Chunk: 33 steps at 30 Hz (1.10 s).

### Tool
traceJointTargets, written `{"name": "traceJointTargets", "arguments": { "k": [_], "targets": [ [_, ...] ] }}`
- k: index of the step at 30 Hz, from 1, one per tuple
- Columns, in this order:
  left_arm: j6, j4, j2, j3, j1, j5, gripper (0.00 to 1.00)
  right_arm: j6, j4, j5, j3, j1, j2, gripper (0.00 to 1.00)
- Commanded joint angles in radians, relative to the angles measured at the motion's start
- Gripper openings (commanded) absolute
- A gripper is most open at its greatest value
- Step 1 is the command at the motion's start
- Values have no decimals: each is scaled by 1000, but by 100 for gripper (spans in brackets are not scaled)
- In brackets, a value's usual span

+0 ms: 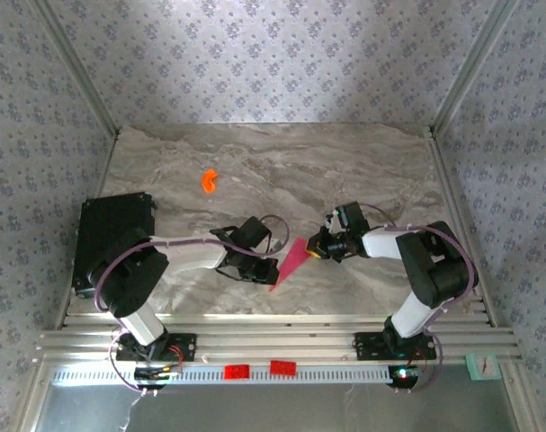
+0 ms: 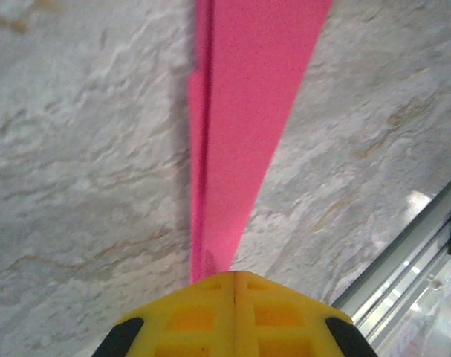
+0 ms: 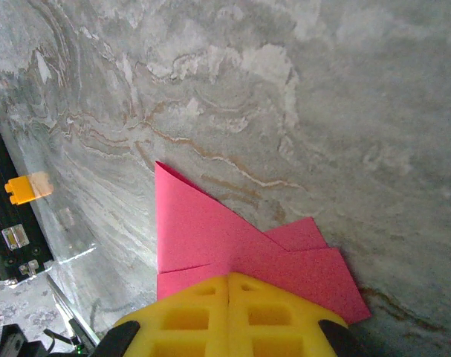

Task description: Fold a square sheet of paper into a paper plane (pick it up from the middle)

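The paper plane [image 1: 291, 259] is a slim magenta-pink folded dart lying on the marble table [image 1: 281, 162] between my two grippers. Its narrow end runs into my left gripper [image 1: 273, 270], whose yellow fingertips [image 2: 210, 312] are shut on the paper plane [image 2: 244, 111]. Its wide end shows folded flaps [image 3: 210, 230] in the right wrist view. My right gripper [image 1: 316, 248] is shut, with its fingers [image 3: 277, 316] down on that wide end. The paper looks flat on the table, and it seems pinched between each pair of jaws.
A small orange plastic piece [image 1: 209, 180] lies farther back on the left. A black box [image 1: 115, 236] stands at the table's left edge. The aluminium rail [image 1: 273, 340] runs along the near edge, and it shows as a metal rail [image 2: 411, 253] close to the left gripper.
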Motion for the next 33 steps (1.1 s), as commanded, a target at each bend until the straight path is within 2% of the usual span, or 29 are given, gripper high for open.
{"name": "traceJointTargets", "arguments": {
  "k": [1, 5, 7, 12, 19, 24, 27, 30, 33],
  "targets": [
    [-11, 25, 22, 72, 10, 36, 2, -18, -133, 117, -26, -2, 46, 0],
    [0, 15, 98, 82, 7, 88, 3, -18, -135, 117, -24, -2, 47, 0],
    [4, -16, 116, 69, 5, 68, 2, -22, -140, 118, -23, -3, 43, 0],
    [-8, 1, 55, -54, 6, 58, 1, -26, -145, 122, -28, -2, 32, 0],
    [-29, -44, -75, -170, 12, -10, 0, -43, -133, 98, -15, -2, 28, 0],
    [-4, -93, -156, -113, 17, -47, 0, -50, -116, 74, -3, -1, 28, 0],
    [-10, -48, -184, -72, 25, -59, 0, -57, -121, 64, 3, 0, 21, 0],
    [-12, 19, -126, 1, 51, -12, 0, -68, -135, 62, 4, -2, 15, 0],
    [16, 13, -32, 103, 52, 20, 0, -71, -137, 58, 1, -5, 15, 0]
  ]
}}
